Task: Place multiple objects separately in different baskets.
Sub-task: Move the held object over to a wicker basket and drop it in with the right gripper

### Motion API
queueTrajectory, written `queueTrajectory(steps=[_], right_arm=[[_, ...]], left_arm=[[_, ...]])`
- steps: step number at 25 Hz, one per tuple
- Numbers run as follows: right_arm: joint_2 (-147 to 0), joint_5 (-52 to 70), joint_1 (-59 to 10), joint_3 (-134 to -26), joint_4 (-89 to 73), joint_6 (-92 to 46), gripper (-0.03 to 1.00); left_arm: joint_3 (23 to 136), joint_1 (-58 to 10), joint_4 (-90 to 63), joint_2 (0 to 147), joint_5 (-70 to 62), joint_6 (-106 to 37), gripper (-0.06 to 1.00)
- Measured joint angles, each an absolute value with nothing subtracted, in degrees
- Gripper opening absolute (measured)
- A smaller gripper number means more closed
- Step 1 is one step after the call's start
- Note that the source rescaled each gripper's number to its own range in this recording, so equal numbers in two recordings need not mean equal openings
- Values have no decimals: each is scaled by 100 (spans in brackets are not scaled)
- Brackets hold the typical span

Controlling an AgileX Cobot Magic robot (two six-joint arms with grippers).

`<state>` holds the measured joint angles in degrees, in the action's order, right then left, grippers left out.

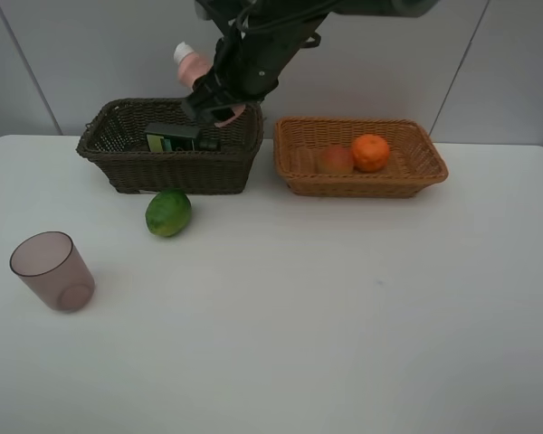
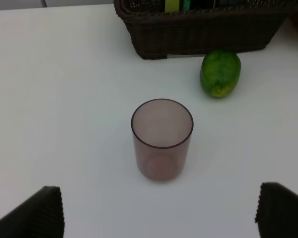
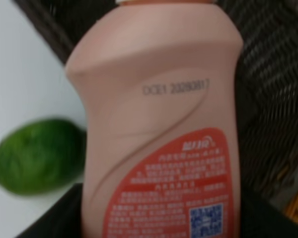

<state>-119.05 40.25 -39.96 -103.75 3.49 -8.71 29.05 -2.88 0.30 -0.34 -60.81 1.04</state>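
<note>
My right gripper point(image 1: 219, 101) is shut on the pink white-capped bottle point(image 1: 195, 66) and holds it tilted above the dark brown basket point(image 1: 172, 167); the bottle fills the right wrist view point(image 3: 159, 129). The black pump bottle with green label point(image 1: 176, 137) lies inside that basket. The orange point(image 1: 370, 152) and the red-yellow peach point(image 1: 336, 160) lie in the light tan basket point(image 1: 362, 185). The green lime-like fruit point(image 1: 168, 213) sits on the table in front of the dark basket. The purple-brown cup point(image 1: 52, 270) stands upright at the left. My left gripper point(image 2: 159, 213) is open, short of the cup point(image 2: 162, 139).
The white table point(image 1: 344, 316) runs wide in front of the baskets. A grey wall stands close behind them. In the left wrist view the lime point(image 2: 220, 72) lies beside the dark basket's front wall point(image 2: 203, 34).
</note>
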Motion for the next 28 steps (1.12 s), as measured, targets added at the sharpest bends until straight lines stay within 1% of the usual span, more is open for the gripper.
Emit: queueTrajectory(steps=[7, 10, 17, 22, 28], right_arm=[[-12303, 1676, -3925, -10382, 344, 157, 0], [-12507, 1080, -3913, -10382, 344, 221, 0], [-13141, 322, -3868, -10383, 302, 236, 0], [-13439, 62, -3760, -10383, 302, 241, 0], [-13614, 42, -3642, -10383, 302, 243, 0]], left_arm=[[2905, -288, 30, -34, -6081, 104, 100], [2905, -288, 30, -34, -6081, 104, 100], [2905, -288, 30, -34, -6081, 104, 100], [2905, -288, 30, -34, -6081, 104, 100], [2905, -288, 30, -34, -6081, 104, 100]])
